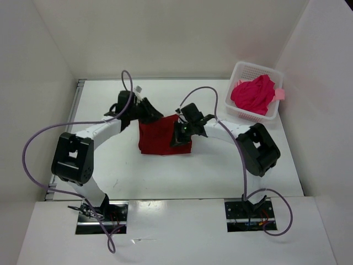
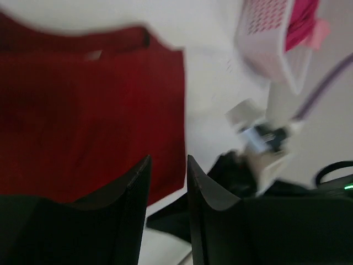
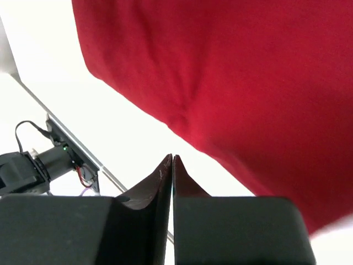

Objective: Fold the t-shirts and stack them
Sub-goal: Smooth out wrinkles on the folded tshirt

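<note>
From above, a dark red shirt [image 1: 160,138] lies flat as a rough rectangle mid-tabletop [image 1: 138,176], between the two arms. The left claw [image 1: 151,113] sits at its far left corner, the right claw [image 1: 177,138] over its right edge. A pink shirt [image 1: 253,94] fills a white basket [image 1: 242,69] at the far right.

Left wrist view, blurred: the left claw's fingers stand slightly apart and empty, beside the red shirt's edge.

Right wrist view: the right claw is clenched on nothing, near the shirt's edge.
</note>
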